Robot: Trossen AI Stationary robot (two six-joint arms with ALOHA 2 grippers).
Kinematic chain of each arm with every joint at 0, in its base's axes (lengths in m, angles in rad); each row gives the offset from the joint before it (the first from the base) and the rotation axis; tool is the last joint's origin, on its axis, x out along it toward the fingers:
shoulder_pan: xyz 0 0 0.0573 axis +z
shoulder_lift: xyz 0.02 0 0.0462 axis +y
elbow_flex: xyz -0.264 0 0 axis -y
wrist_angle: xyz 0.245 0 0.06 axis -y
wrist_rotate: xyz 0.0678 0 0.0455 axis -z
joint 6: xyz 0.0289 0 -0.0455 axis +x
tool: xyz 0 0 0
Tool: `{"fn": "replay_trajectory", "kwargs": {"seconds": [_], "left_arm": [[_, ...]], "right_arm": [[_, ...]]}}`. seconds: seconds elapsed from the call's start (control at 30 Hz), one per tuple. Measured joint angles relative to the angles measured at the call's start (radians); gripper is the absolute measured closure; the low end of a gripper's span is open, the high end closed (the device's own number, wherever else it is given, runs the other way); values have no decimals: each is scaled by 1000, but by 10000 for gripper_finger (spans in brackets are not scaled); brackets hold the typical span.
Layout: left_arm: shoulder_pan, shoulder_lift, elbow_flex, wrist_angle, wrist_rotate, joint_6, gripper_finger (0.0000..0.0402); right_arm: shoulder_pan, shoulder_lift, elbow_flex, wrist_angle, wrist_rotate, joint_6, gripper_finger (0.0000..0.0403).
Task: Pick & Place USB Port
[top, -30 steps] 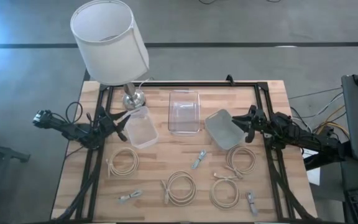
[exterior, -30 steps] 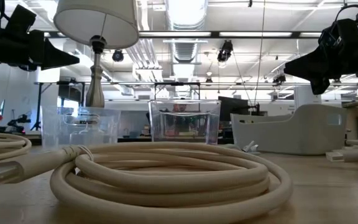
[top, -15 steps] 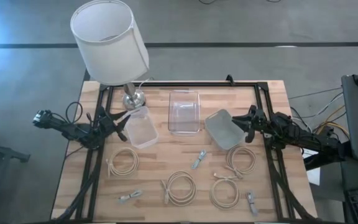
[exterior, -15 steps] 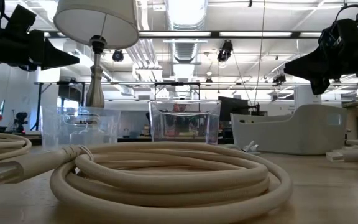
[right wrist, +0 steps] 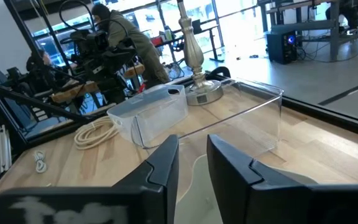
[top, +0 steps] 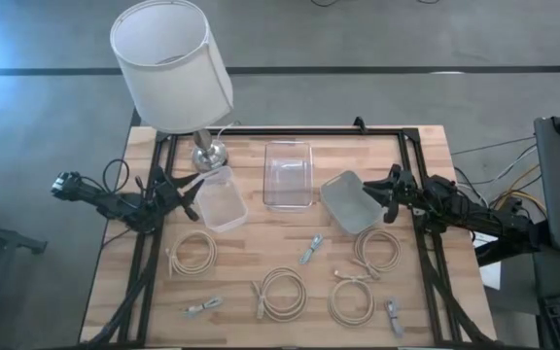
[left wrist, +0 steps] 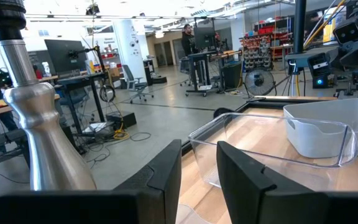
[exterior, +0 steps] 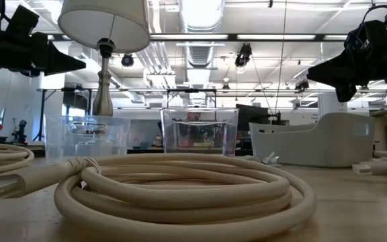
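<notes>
Three small beige USB pieces lie flat on the wooden table: one mid-table [top: 310, 250], one near the front left [top: 202, 307], one near the front right [top: 394, 317]. Several coiled beige cables lie around them, one of them [top: 282, 292] large in the low view [exterior: 180, 188]. My left gripper [top: 191, 197] [left wrist: 199, 149] hovers above the left edge by the frosted bin [top: 220, 199], fingers a little apart, holding nothing. My right gripper [top: 375, 197] [right wrist: 192, 146] hovers at the right by the grey bin [top: 348, 201], also slightly open and empty.
A clear bin [top: 288, 173] stands mid-table at the far side between the frosted and grey bins. A lamp with a white shade [top: 171, 60] and metal base [top: 208, 153] stands at the far left corner. People and desks show in the room beyond.
</notes>
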Motion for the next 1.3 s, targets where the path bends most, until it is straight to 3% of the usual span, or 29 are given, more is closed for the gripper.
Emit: {"fn": "replay_trajectory", "kwargs": {"seconds": [0.7,1.0,1.2,1.3], "left_arm": [[0,0,0,0,0,-5,296],[0,0,0,5,25,-31,296],[0,0,0,10,106,-50,296],[0,0,0,11,126,-50,296]], "right_arm": [[0,0,0,0,0,0,316],[0,0,0,0,0,6,330],[0,0,0,0,-1,244,333],[0,0,0,14,27,243,328]]}}
